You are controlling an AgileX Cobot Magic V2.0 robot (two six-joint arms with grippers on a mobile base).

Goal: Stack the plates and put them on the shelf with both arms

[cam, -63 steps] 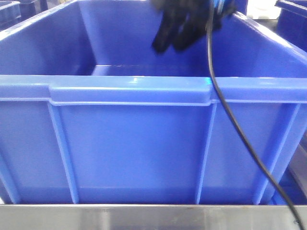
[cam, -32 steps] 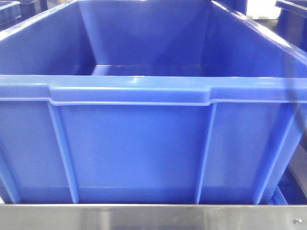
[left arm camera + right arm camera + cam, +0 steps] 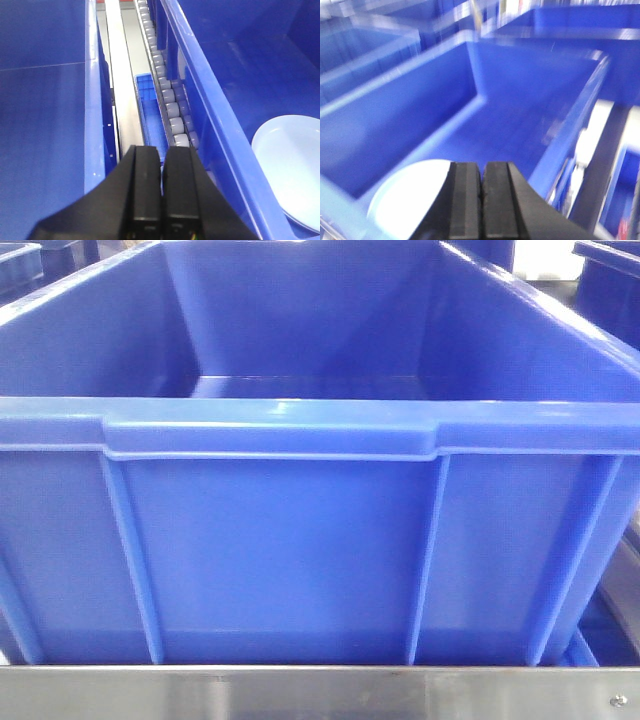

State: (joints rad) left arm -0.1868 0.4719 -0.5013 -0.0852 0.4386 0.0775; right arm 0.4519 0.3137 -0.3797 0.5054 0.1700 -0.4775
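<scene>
The left gripper [image 3: 161, 192] shows black fingers pressed together, holding nothing, above the rim of a big ribbed blue plastic crate [image 3: 210, 107]. At its three o'clock a pale glossy round plate [image 3: 292, 167] lies on that crate's floor. The right gripper [image 3: 481, 200], fingers likewise together and empty, hangs over the same pale plate [image 3: 407, 200] in the blurred blue crate [image 3: 470, 110].

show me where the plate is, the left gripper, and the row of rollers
plate [image 3: 292, 167], left wrist view, on its pale centre.
left gripper [image 3: 161, 172], left wrist view, on the seam between its closed fingertips.
rollers [image 3: 170, 95], left wrist view, on one grey roller mid-row.
</scene>
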